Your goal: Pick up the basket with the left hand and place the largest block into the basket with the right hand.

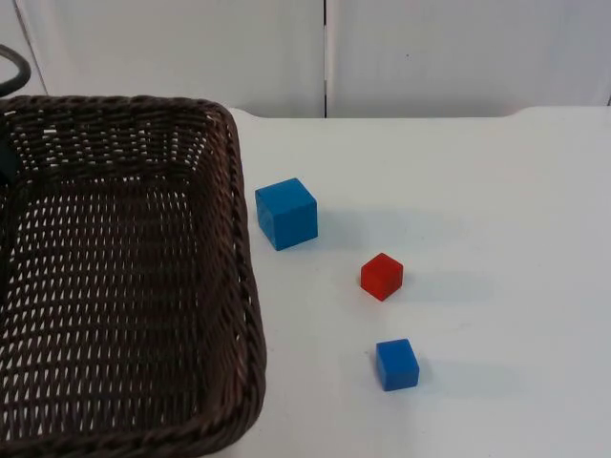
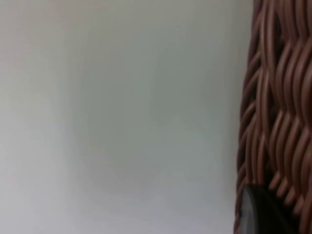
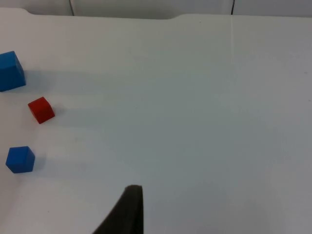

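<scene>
Dark wicker basket (image 1: 124, 277) fills the surface's (image 1: 496, 210) left side, big blue block (image 1: 285, 214) sitting just beside its rim; left gripper (image 2: 258, 214) presses the weave, can't tell how either gripper's jaws stand.

basket (image 1: 224, 239): dark brown wicker, open weave in the walls and floor, braided rim; close beside the left pincer's fingertip (image 2: 261, 212) the strands look reddish brown
large block (image 1: 285, 213): bright blue, plain
small cube (image 1: 382, 276): red, plain
other small cube (image 1: 396, 364): the same blue, plain
desk (image 1: 477, 191): plain white
partition wall (image 1: 430, 48): pale grey, with one dark upright seam
fingertip of the right pincer (image 3: 124, 212): black
</scene>
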You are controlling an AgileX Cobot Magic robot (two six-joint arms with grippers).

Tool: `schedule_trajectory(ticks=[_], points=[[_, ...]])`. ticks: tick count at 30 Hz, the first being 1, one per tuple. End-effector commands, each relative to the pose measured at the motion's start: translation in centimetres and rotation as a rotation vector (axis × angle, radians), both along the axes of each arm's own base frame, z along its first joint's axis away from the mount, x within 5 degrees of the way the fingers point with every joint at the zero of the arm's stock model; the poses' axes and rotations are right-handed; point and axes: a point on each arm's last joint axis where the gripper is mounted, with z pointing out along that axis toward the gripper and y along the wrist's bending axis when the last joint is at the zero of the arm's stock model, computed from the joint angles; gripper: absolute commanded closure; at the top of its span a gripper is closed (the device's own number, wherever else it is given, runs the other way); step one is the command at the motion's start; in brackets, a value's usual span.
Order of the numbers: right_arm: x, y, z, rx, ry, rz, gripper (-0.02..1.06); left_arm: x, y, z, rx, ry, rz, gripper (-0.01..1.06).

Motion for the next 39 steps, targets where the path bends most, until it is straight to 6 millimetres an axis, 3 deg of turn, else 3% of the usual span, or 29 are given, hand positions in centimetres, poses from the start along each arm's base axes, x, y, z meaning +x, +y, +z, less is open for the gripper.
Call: schedule_trajectory(ticks=[1,17,29,39], points=[[0.0,0.0,0.0,0.001,-0.007,0.0,-0.01,-0.2,0.0,0.3,-0.015,-0.012,0.01,1.05],[0.7,0.4,0.4,0.003,0.023,0.024,-0.01,-0.1,0.0,0.3,-0.014,-0.014,0.011,1.05],[6.0,1.2,2.7,-0.01,0.059,0.03,-0.01,-0.1,0.0,0.3,-0.017,-0.014,0.012,1.05],[10.9,2.1,6.0,-0.017,0.098,0.033,-0.01,-0.1,0.0,0.3,-0.015,-0.021,0.015,1.05]])
